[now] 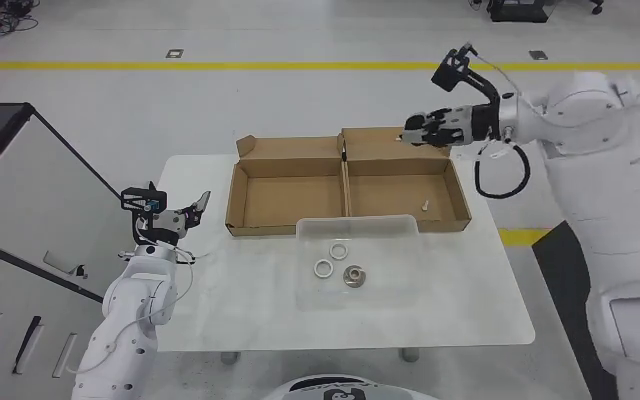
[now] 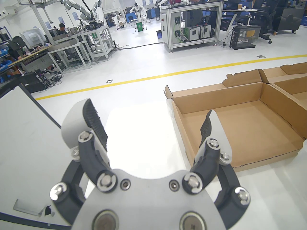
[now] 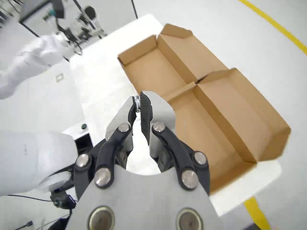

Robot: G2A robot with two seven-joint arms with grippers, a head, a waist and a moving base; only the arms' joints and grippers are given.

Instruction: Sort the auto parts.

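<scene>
right hand (image 3: pixel 138 104) clenched on a small screw (image 3: pixel 137 102), up over the right box (image 1: pixel 455 195) at 1 o'clock of the worktop (image 1: pixel 480 300) | left hand (image 2: pixel 148 113) released, at 9 o'clock | clear tray (image 1: pixel 300 232) with two white rings (image 1: pixel 340 249) and a metal part (image 1: pixel 353 275) at 6 o'clock

My left gripper (image 2: pixel 150 108) is showing a silver plate (image 2: pixel 148 199), black links (image 2: pixel 92 155) pinned with silver screws (image 2: pixel 105 181), and white fingers (image 2: pixel 72 120) lined with black ribbed pads (image 2: pixel 94 120). My right gripper (image 3: pixel 138 98) is matching it. Behind it, a black cable (image 1: pixel 478 180) is looping under my white arm (image 1: pixel 585 105).
</scene>
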